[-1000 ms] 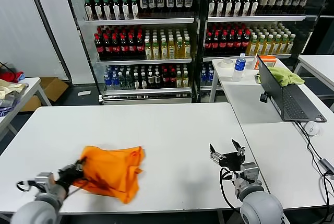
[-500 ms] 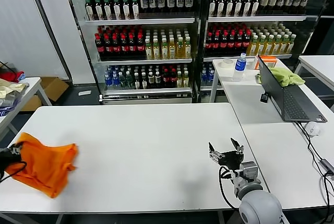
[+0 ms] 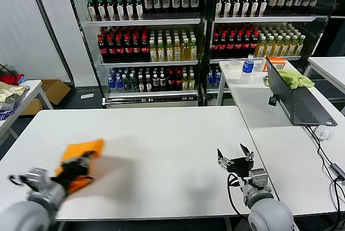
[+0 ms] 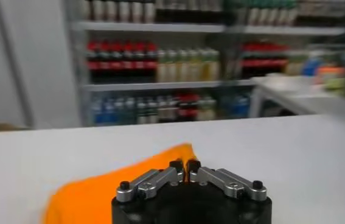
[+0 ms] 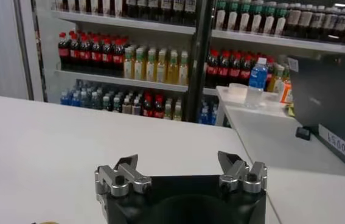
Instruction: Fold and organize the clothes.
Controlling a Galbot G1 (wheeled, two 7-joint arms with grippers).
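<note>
Held up bunched at about eight o'clock over the long white table (image 3: 161, 150), the plain bright orange soft-knit T-shirt (image 3: 81, 158) appears in the head view as a small crumpled bundle, its upper edge a flat fold and its nearer part hidden under the robot's own arm. The left gripper (image 3: 75, 167), black with metal links, holds the bundle up with its jaws pinched together on the cloth. At about four o'clock the right gripper (image 3: 235, 159) hovers over bare table, jaws spread wide and holding nothing. Behind, at twelve o'clock, stand glass-fronted coolers (image 3: 188, 32) of bottled drinks; at two o'clock a second white table carries a dark open laptop (image 3: 295, 99) and a yellow-green cloth (image 3: 294, 77).

From the left wrist view, the fingers (image 4: 160, 177) meet tip to tip, and the orange T-shirt (image 4: 99, 192) spreads from beneath them as a smooth, blurred sheet tapering to a point just beyond the fingertips.

From the right wrist view, the right gripper (image 5: 179, 170) shows two short fingers (image 5: 126, 169) standing well apart with only white tabletop between them.
</note>
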